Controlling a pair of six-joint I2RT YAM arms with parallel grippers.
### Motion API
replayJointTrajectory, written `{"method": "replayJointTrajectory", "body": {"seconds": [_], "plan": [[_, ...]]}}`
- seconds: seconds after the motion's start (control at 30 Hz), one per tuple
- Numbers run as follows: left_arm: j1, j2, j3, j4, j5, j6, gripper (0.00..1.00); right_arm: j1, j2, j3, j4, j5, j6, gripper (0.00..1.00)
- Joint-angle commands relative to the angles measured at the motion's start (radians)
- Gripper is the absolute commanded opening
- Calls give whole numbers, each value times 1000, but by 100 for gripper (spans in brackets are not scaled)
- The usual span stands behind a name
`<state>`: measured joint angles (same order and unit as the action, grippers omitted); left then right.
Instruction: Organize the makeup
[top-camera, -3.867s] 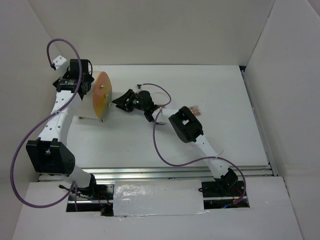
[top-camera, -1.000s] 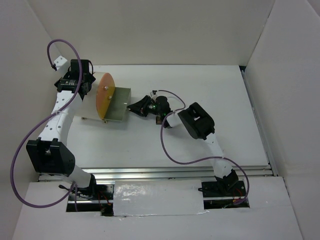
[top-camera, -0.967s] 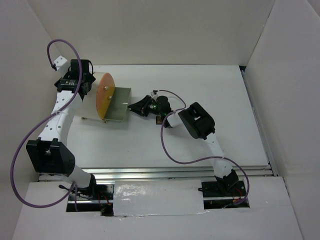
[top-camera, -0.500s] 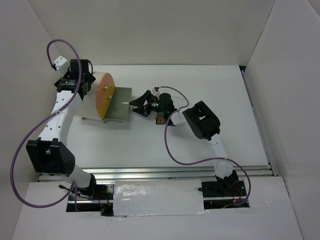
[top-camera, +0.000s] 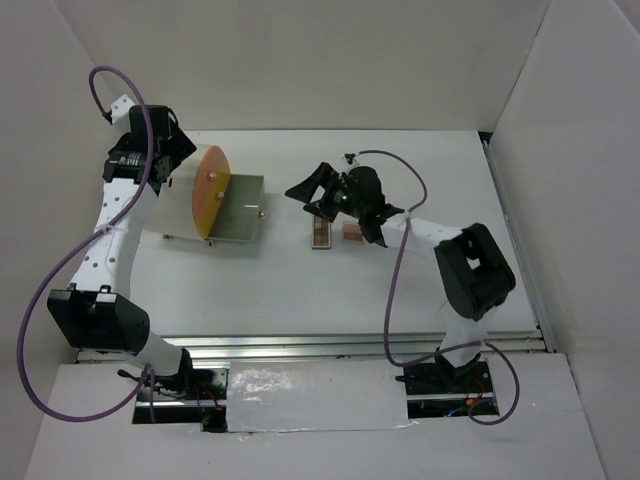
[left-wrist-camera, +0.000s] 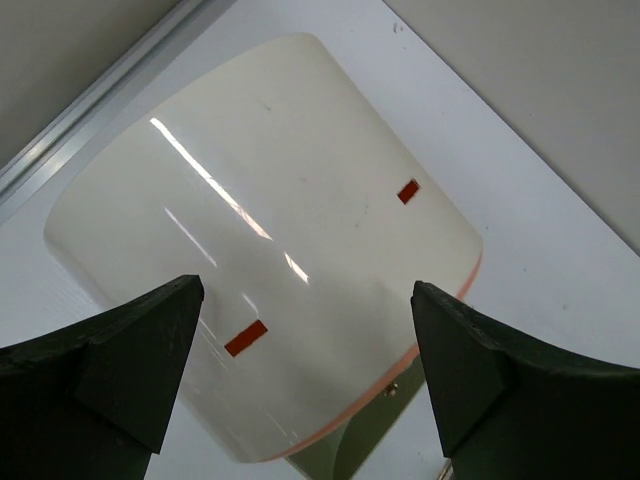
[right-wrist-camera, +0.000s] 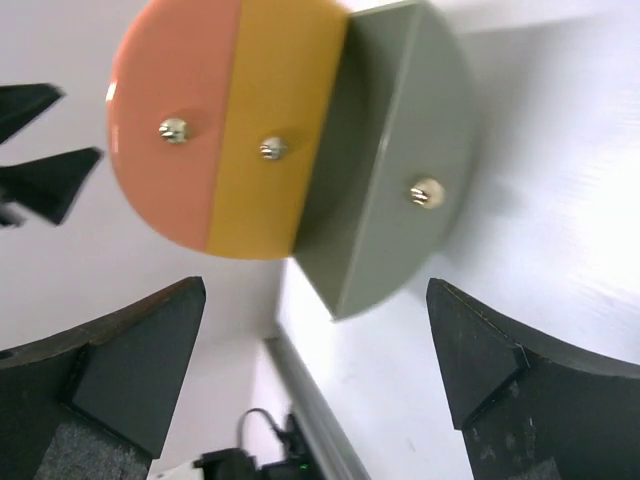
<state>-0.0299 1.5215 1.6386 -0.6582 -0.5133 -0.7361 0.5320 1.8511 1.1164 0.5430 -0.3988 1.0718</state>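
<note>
A robotics lab cell — bare white board walls, aluminium base rail, silver-taped mounting board.

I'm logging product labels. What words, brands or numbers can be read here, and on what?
None can be read.
The white cylinder bears two small red patches, with no legible print.
The narrow brown palette and the peach palette are too small to show any lettering.

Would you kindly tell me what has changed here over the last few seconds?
The green drawer slid rightward out of the white cylinder; the right gripper released it and drew back, open. The left gripper, open, shifted slightly. The cylinder stayed put.
</note>
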Motion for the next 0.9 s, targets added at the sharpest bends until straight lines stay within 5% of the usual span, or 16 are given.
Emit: {"method": "replayJointTrajectory", "body": {"seconds": [0.0,0.23,0.4,0.6,0.87], "plan": [[-22,-76,24,38,119,76,99,5,-230,-65,-409,211,-202,100],[-411,-40,115,-26,55,193,99,0,-777,-220,-813,566,-306,100],[-533,28,-37,60,199,202,99,-9,-1136,-208,-1075,692,-360,100],[-668,279,47,72,274,257,99,-15,-1334,-150,-1285,657,-450,100],[-671,563,168,23,274,299,99,-15,-1520,-196,-1342,534,-498,100]]}}
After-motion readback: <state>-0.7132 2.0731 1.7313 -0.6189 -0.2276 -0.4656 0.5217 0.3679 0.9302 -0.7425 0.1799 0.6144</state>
